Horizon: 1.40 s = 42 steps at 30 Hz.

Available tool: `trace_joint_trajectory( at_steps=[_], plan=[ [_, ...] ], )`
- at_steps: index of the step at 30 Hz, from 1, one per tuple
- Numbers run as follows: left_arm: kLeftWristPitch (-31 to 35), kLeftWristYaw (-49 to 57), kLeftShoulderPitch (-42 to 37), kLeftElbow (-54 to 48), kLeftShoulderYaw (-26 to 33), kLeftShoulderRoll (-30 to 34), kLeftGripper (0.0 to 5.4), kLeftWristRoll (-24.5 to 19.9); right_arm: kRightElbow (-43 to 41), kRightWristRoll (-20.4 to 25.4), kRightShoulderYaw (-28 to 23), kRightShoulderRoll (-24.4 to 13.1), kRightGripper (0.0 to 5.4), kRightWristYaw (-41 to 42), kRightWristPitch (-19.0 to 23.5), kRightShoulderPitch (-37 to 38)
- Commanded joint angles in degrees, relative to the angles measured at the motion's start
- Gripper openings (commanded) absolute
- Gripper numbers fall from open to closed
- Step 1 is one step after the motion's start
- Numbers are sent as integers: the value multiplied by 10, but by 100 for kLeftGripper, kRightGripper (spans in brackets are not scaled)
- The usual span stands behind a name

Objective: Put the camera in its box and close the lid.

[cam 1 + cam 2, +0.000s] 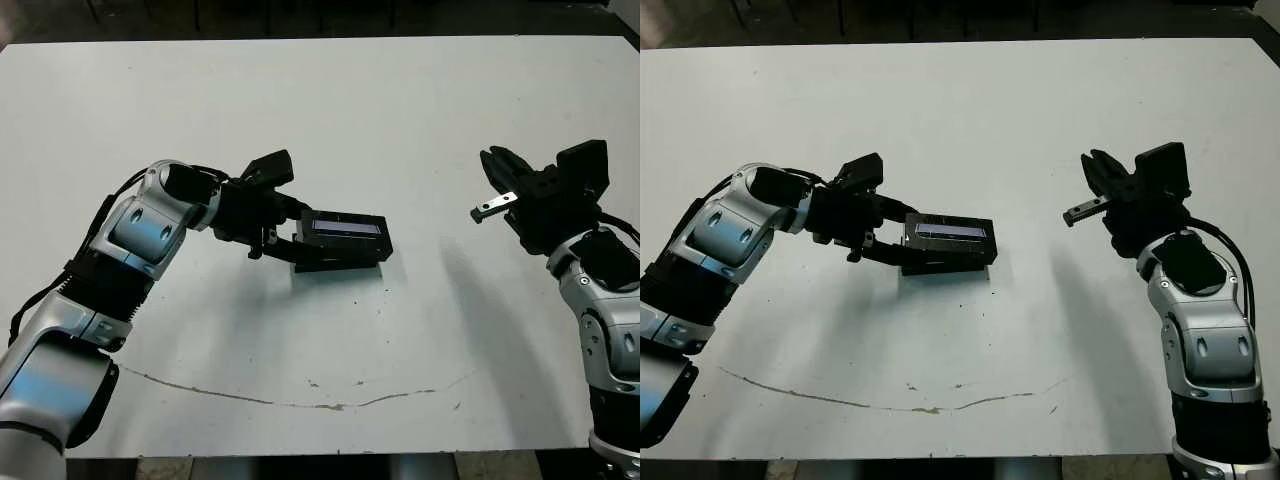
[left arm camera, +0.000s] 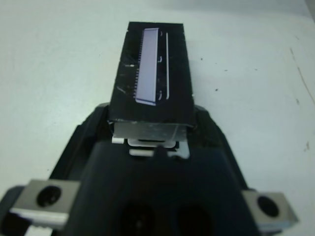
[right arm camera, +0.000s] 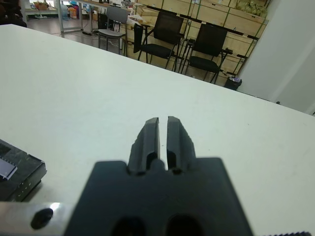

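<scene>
Sitting near the middle of the table [image 1: 330, 110], a touch toward 9 o'clock: the box [image 1: 338, 258], with the lid [image 1: 345, 229] lying on top of it. Right at the box's 9 o'clock end, touching it: the left gripper [image 1: 283, 238], arm running off toward 8 o'clock. Well apart at 3 o'clock: the right gripper [image 1: 497, 170], raised off the table, fingertips [image 3: 158, 123] close together with only a thin slit between, aimed toward 10 o'clock, arm dropping away toward 5 o'clock. Way beyond the table's far edge, 12 o'clock side: chairs [image 3: 165, 30] in front of shelves [image 3: 231, 14]
</scene>
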Motion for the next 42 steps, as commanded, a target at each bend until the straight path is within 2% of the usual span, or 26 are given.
trace_joint_trajectory(
  at_steps=[1,23,33,42],
  plan=[
    [-3,4,-3,10,-1,17,273,18,6,1,2,3,0,-1,3,15],
    [-74,-12,9,63,-5,46,273,50,-5,28,-2,5,0,6,20,21],
    [-64,-17,9,64,-15,56,273,67,-19,46,-2,6,0,2,33,23],
    [-61,-19,20,62,-22,58,273,69,-23,49,-1,3,0,7,25,27]
  ],
)
